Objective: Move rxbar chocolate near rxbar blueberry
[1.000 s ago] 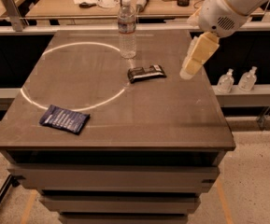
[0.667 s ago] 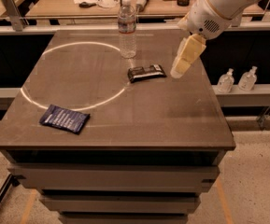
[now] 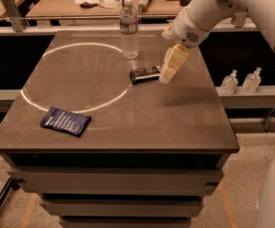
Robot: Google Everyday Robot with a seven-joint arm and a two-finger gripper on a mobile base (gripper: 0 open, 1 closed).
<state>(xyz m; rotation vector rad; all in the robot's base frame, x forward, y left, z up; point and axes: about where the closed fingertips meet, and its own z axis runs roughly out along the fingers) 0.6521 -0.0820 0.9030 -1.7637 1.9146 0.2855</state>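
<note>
The rxbar chocolate (image 3: 144, 74) is a narrow glossy black wrapper lying flat on the table, right of centre. The rxbar blueberry (image 3: 65, 120) is a wider dark navy wrapper with pale text, lying near the table's front left. My gripper (image 3: 167, 75) hangs from the white arm at the upper right, its pale fingers pointing down just beside the right end of the chocolate bar. The two bars lie far apart.
A clear plastic water bottle (image 3: 129, 28) stands upright behind the chocolate bar. A bright ring of light (image 3: 75, 80) marks the dark table (image 3: 175, 122). Two small bottles (image 3: 241, 81) stand on a ledge to the right. Cluttered benches lie behind.
My gripper has moved left and down, from right of the chocolate bar to right beside its right end. Both bars and the bottle have not moved.
</note>
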